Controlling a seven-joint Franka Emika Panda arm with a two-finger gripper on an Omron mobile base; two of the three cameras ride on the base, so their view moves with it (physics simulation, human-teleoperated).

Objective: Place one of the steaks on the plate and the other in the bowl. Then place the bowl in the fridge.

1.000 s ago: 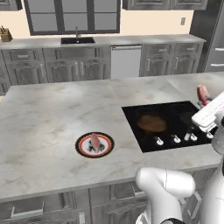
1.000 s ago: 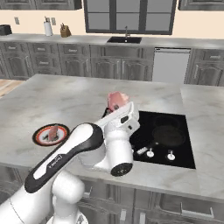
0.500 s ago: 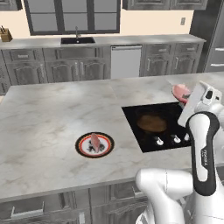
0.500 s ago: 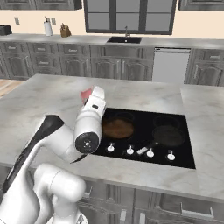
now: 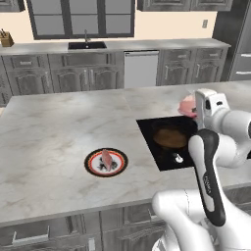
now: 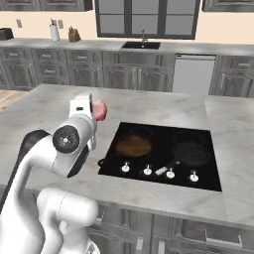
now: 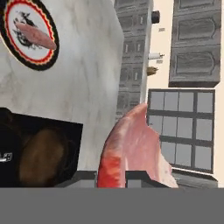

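Left base view gives me the arm folded up high at the right side of the counter [image 5: 59,132], forearm rising steeply and the wrist bent so the gripper [image 5: 192,107] points left, above the far edge of the black cooktop [image 5: 164,147]. My jaws are clamped on a steak [image 5: 187,106], which I am holding in the air, clear of the counter. From the right base view I see the same steak [image 6: 99,109] sticking out beside the hand, above the marble just left of the cooktop. Hand view shows that steak [image 7: 131,148] on edge between the finger tips. Second steak [image 5: 106,158] lies on the plate [image 5: 93,166], which sits on the counter well left of the cooktop. A brown bowl [image 5: 170,138] rests on the cooktop's left burner, below and near the hand.
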